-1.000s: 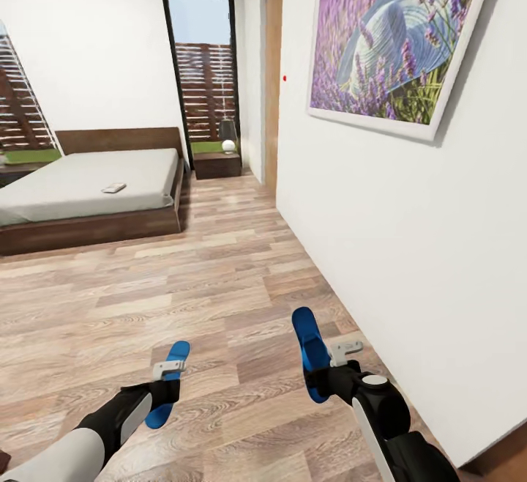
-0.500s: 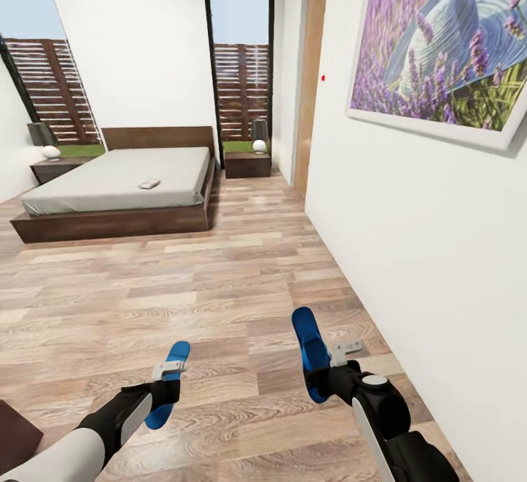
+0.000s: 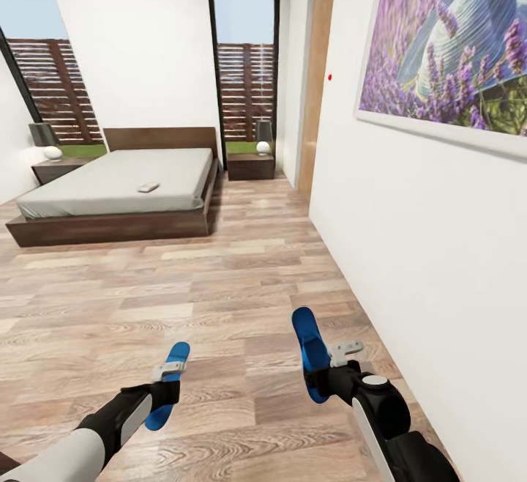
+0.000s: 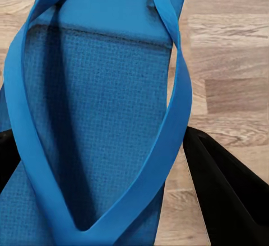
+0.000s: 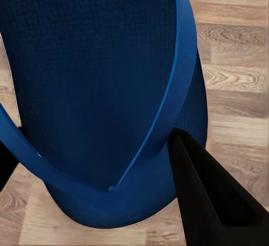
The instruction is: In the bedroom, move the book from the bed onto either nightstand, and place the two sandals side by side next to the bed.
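I am in the bedroom, holding one bright blue sandal in each hand above the wood floor. My left gripper (image 3: 165,392) is shut on the left sandal (image 3: 169,383), whose strap and sole show close up (image 4: 101,117). My right gripper (image 3: 322,376) is shut on the right sandal (image 3: 311,350), its dark blue sole close up (image 5: 95,89). Far ahead at the left stands the bed (image 3: 117,185) with the book (image 3: 148,187) lying on its pale mattress. A nightstand (image 3: 251,165) sits right of the headboard, another nightstand (image 3: 55,169) left of it.
A white wall (image 3: 410,247) with a large lavender picture (image 3: 454,42) runs close along my right. A brown door (image 3: 316,79) lies further along it. Each nightstand carries a lamp (image 3: 263,136). Wood-plank floor (image 3: 183,284) stretches between me and the bed.
The whole view has swung and shifted, bringing the left window and left nightstand into sight; the camera moved. Both grippers keep their sandals in the same pose.
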You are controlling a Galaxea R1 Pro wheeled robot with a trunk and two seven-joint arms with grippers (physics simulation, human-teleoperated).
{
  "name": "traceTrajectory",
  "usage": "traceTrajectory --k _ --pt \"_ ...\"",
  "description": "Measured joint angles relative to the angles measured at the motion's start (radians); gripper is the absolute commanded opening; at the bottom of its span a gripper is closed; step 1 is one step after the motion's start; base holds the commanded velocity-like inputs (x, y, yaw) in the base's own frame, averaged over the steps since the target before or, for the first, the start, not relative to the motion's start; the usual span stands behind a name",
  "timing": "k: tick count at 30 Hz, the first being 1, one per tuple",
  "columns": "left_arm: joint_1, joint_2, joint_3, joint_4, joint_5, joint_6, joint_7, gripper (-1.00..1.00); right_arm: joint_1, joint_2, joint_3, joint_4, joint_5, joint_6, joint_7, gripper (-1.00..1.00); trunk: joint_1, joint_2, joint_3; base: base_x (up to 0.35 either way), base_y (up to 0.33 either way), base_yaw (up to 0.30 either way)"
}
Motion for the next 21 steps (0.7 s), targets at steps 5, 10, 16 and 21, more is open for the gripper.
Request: traceTrajectory --k 5,10,16,21 --pt "0.000 -0.003 -0.001 0.005 -0.005 -0.022 0.003 -1.00 0.000 -0.001 0.000 0.008 0.000 0.000 0.000 -1.00 0.000 0.000 0.000 0.323 -0.111 0.002" --pt "0.000 -0.003 -0.001 0.007 -0.008 -0.046 0.001 -1.00 0.000 -0.007 -0.004 0.030 0.001 -0.032 0.001 -1.00 0.000 0.000 0.000 0.323 -0.071 0.001" --pt "0.003 -0.005 -0.008 0.009 -0.011 -0.068 -0.003 -1.00 0.000 -0.017 -0.011 0.098 0.001 -0.117 0.002 -1.00 0.000 0.000 0.000 0.292 -0.018 0.000" --pt "0.007 -0.003 -0.011 0.056 -0.013 -0.120 -0.014 -1.00 0.000 -0.034 -0.014 0.127 0.001 -0.144 0.002 -1.00 0.000 0.000 0.000 0.264 -0.004 0.000"
